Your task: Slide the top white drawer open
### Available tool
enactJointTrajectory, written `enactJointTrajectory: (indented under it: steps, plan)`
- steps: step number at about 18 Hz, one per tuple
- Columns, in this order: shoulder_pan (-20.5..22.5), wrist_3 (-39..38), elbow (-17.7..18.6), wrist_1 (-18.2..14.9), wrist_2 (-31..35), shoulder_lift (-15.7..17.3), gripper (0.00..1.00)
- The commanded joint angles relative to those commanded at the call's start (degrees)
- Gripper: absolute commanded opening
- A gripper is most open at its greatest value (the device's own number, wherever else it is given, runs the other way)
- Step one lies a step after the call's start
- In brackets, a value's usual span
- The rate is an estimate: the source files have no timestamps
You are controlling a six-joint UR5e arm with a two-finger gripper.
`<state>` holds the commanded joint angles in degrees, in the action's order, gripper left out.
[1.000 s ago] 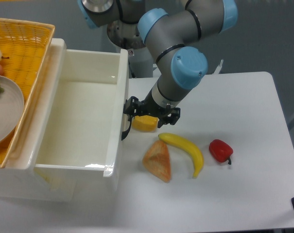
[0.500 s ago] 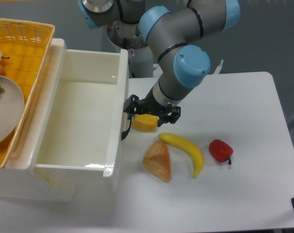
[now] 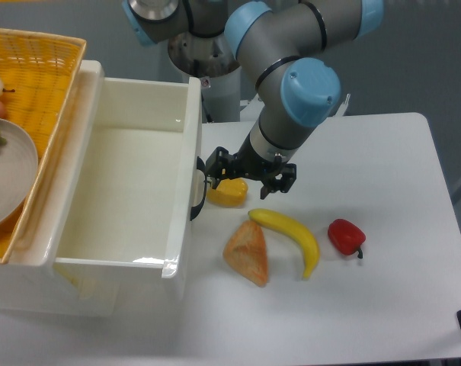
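Observation:
The top white drawer [image 3: 131, 183] stands pulled far out of the cabinet, its deep tray bare inside. Its black curved handle [image 3: 197, 195] shows on the right front face. My gripper [image 3: 249, 174] hangs just right of that handle, well up over the table and above a yellow block [image 3: 226, 193]. Its black fingers [image 3: 217, 163] are spread apart with nothing between them, and the handle is free of them.
A yellow wicker basket [image 3: 43, 84] with a grey plate [image 3: 5, 175] sits on the cabinet at the left. On the table lie an orange wedge [image 3: 248, 253], a banana [image 3: 291, 235] and a red pepper [image 3: 346, 235].
The gripper has shifted a little to the right, away from the drawer's handle. The drawer has not moved.

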<state>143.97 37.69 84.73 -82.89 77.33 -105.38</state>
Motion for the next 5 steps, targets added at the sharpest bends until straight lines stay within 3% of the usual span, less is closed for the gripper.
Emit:
enactJointTrajectory:
  steps: [5]
  plan:
    - [-0.1, 7.8, 0.6, 0.1, 2.2, 0.1, 1.00]
